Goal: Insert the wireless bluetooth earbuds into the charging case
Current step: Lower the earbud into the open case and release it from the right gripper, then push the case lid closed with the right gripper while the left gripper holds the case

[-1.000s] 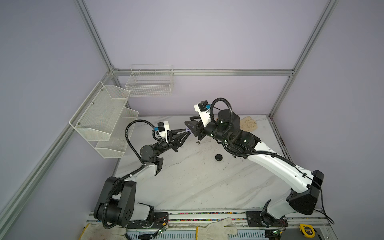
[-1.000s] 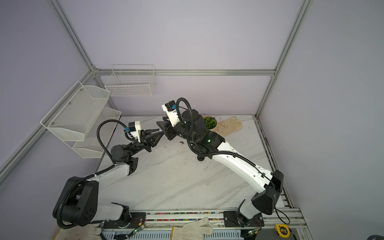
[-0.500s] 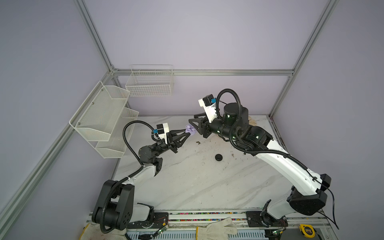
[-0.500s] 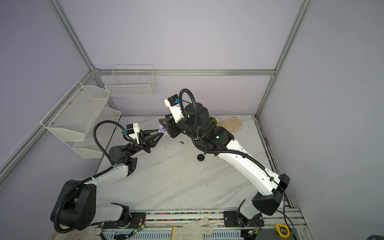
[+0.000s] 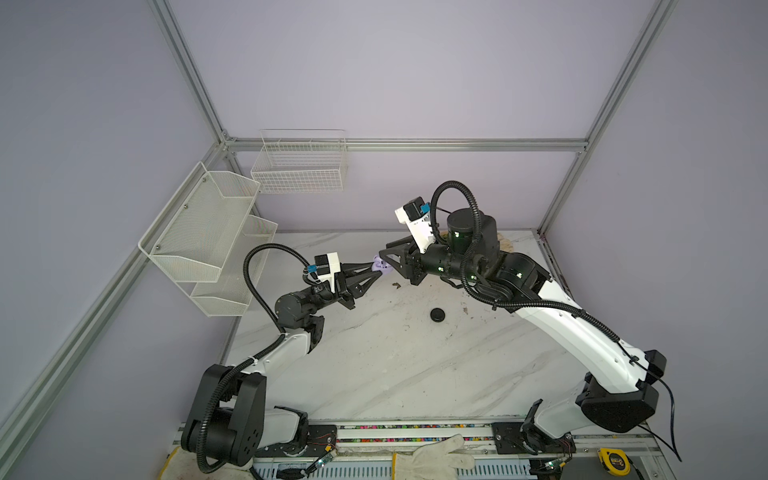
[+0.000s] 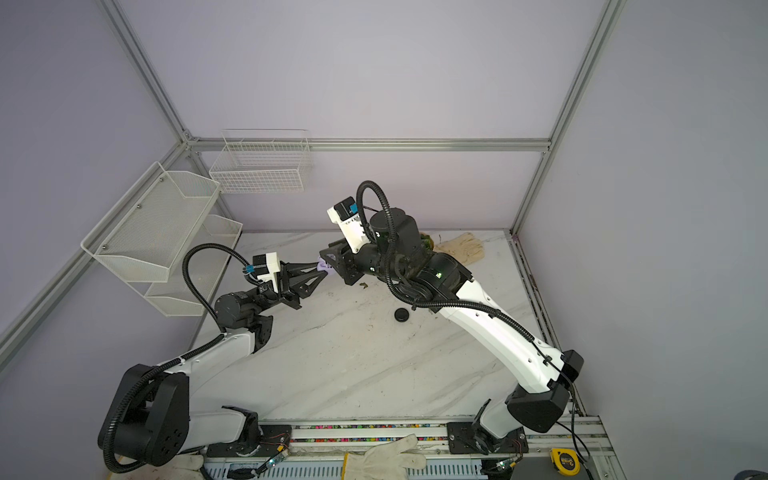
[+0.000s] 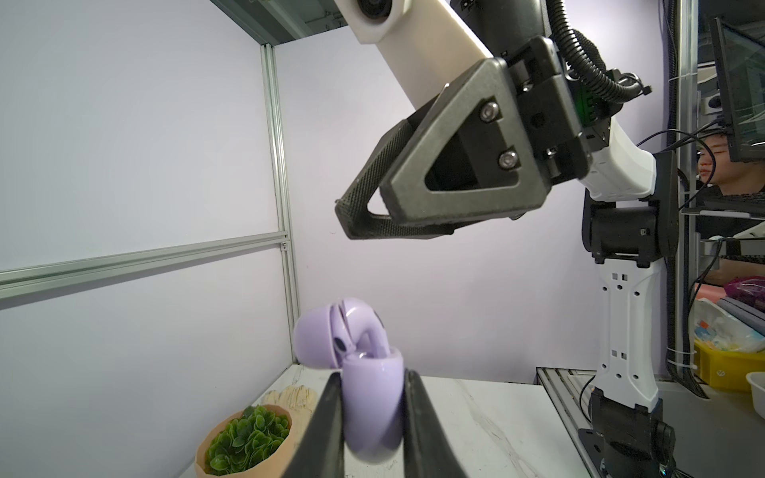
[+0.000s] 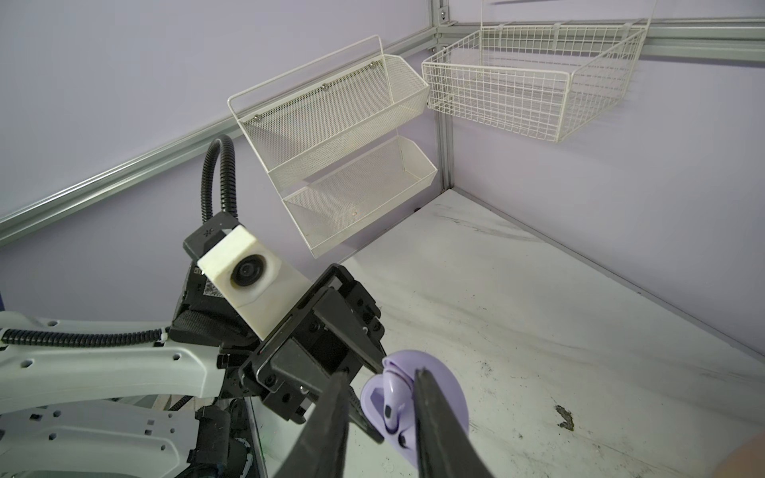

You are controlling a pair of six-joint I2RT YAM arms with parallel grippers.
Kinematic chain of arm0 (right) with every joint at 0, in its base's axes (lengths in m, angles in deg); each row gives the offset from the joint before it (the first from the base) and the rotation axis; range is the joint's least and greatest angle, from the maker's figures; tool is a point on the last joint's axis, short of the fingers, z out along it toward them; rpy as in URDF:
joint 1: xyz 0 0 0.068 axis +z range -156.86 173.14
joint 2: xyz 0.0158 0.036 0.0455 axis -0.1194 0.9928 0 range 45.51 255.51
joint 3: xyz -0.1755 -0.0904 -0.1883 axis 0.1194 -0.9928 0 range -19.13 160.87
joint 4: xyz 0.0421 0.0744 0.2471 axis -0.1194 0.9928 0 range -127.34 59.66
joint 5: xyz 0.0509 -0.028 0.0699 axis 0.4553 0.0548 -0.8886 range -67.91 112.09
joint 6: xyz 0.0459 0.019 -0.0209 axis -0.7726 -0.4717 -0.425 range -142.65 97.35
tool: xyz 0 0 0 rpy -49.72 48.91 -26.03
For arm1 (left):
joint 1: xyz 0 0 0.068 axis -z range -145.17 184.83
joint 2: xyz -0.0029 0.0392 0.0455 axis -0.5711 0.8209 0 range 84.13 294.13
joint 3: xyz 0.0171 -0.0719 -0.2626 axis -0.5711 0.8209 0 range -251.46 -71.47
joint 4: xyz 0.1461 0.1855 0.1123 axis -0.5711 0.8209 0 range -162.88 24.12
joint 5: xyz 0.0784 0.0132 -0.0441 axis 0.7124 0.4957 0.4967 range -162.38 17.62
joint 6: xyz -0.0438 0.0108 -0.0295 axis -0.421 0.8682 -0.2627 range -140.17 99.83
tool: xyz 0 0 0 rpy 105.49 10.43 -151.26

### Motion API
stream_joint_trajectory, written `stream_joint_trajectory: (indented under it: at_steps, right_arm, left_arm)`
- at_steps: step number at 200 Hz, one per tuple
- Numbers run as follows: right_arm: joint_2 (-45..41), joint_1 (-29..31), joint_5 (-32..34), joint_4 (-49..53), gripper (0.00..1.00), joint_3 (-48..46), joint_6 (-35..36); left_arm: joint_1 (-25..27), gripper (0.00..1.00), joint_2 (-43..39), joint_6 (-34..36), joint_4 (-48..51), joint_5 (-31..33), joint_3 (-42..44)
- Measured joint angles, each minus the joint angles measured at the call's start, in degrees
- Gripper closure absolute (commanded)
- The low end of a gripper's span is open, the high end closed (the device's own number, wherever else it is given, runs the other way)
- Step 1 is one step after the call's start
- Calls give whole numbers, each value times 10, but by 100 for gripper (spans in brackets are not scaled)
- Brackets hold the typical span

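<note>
Case: round pale-lilac plastic charging case (image 7: 372, 407), lid open, clamped in left gripper (image 7: 372, 374), off the table.
Earbud: pale-lilac stemmed earbud (image 7: 358, 331) standing in case, looks proud.
Tool: right gripper (image 7: 345, 217) jaws narrowly apart, empty, just above.
Do: nudge along stem, lightly.

I see the lilac charging case (image 7: 372, 418) held up off the surface (image 5: 395, 374), its lower shell pinched in my left tool (image 7: 374, 389). Its lid (image 7: 314, 339) is swung open. One pale lilac earbud (image 7: 366, 327) stands in the case, stem down in the shell and rounded head sticking out above the rim. A black round case (image 5: 437, 315) lies flat on the surface, well apart from it.
</note>
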Motion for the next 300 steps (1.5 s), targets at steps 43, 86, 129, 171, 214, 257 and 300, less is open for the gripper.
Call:
stream_joint_trajectory:
  at_steps: [43, 86, 129, 171, 214, 257, 300]
  right_arm:
    - [11, 0, -16, 0, 76, 6, 6]
    - [31, 0, -23, 5, 81, 7, 9]
    - [34, 0, -23, 9, 82, 6, 11]
    - [34, 0, -23, 10, 83, 6, 11]
    - [33, 0, -21, 10, 84, 6, 11]
    - [28, 0, -21, 16, 84, 6, 13]
    - [22, 0, -21, 24, 84, 6, 14]
  left_arm:
    - [2, 100, 0, 4, 0, -12, 0]
    - [2, 100, 0, 4, 0, -18, 0]
    - [2, 100, 0, 4, 0, -22, 0]
    - [2, 100, 0, 4, 0, -22, 0]
    - [2, 100, 0, 4, 0, -22, 0]
    - [2, 100, 0, 4, 0, -16, 0]
    - [2, 100, 4, 3, 0, -10, 0]
